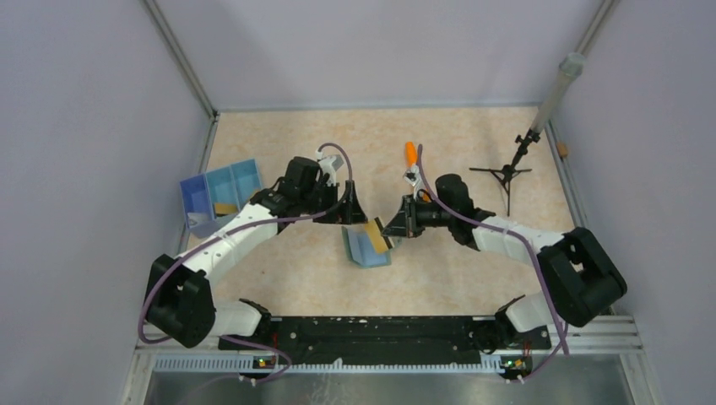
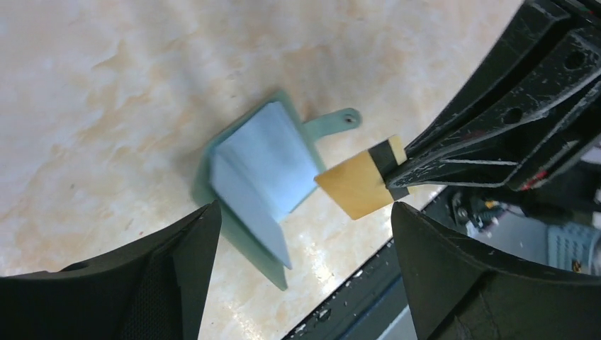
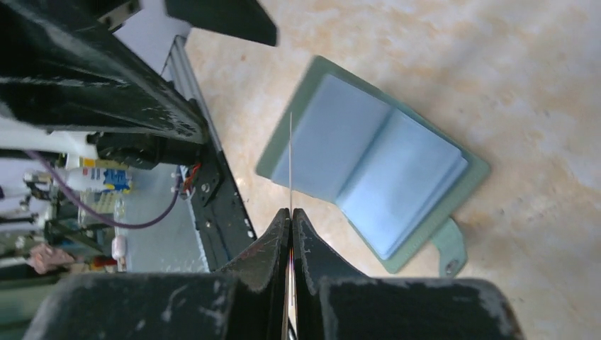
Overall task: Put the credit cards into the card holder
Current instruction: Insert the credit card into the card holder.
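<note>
The right arm [image 1: 507,238] had its jaws pinched flat together on a thin gold-tan rectangular credit card [image 2: 360,185] with a dark stripe, gripping it at the striped end. In the right wrist view the card showed edge-on as a fine line running straight out from the closed tips. It was held in the air above the flat grey-green folding card holder [image 3: 368,163]. Whether the card's free corner touched it could not be told.

The card holder lay opened out on the pale marbled worktop [image 1: 473,278] between the two arms. Its pale blue inside faced up, one blue leaf stood partly raised, and a small tab with a stud stuck out from one side.

The left arm [image 1: 245,228] reached in from the other side. Its jaws stood wide apart and held nothing, hanging above the worktop just beside the card holder.

A second gold-tan card [image 1: 224,208] lay in the blue plastic compartment tray [image 1: 196,196] at the left of the worktop, close beside the left arm. Which compartment it was in could not be told. An orange cylinder [image 1: 410,153] and a small black tripod [image 1: 505,174] stood further back.
</note>
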Controlling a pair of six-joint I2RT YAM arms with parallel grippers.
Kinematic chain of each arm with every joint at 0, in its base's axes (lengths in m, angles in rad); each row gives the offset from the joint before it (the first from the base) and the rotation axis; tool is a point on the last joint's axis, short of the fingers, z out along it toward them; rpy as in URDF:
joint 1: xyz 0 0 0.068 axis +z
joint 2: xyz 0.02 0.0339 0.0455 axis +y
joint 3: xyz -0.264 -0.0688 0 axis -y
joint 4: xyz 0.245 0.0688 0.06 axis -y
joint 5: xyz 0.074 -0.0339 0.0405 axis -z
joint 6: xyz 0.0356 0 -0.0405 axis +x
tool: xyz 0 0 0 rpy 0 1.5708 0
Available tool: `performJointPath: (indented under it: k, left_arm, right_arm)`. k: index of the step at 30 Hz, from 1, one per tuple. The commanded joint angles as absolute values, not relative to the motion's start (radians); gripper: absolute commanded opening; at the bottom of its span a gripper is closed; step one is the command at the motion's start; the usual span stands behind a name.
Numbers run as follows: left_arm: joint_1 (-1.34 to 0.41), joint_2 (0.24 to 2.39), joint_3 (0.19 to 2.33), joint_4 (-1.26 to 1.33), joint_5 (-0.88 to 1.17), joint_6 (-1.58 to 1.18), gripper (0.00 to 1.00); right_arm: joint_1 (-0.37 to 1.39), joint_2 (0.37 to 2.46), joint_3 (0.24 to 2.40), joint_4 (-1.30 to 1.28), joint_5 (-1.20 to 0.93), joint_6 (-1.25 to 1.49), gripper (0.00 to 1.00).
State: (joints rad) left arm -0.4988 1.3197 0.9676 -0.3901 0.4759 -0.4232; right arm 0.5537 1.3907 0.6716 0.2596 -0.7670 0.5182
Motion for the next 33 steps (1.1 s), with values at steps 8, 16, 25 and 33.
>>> performJointPath:
  k: [8, 16, 25, 33]
  left_arm:
    - [-0.56, 1.321, 0.877, -0.323, 0.186, -0.609, 0.99]
    - [-0.56, 1.37, 0.835, -0.353, 0.194, -0.649, 0.82]
    - [-0.558, 1.379, 0.747, -0.293, 0.224, -0.707, 0.43]
    - [-0.559, 1.365, 0.672, -0.27, 0.208, -0.724, 0.15]
  right_arm:
    - [0.621, 1.586, 0.664, 0.487, -0.569, 0.705, 0.0]
    - [0.68, 1.679, 0.69, 0.55, -0.552, 0.75, 0.0]
    - [0.688, 1.689, 0.675, 0.536, -0.481, 0.758, 0.0]
    - [0.687, 1.663, 0.632, 0.538, -0.439, 0.791, 0.0]
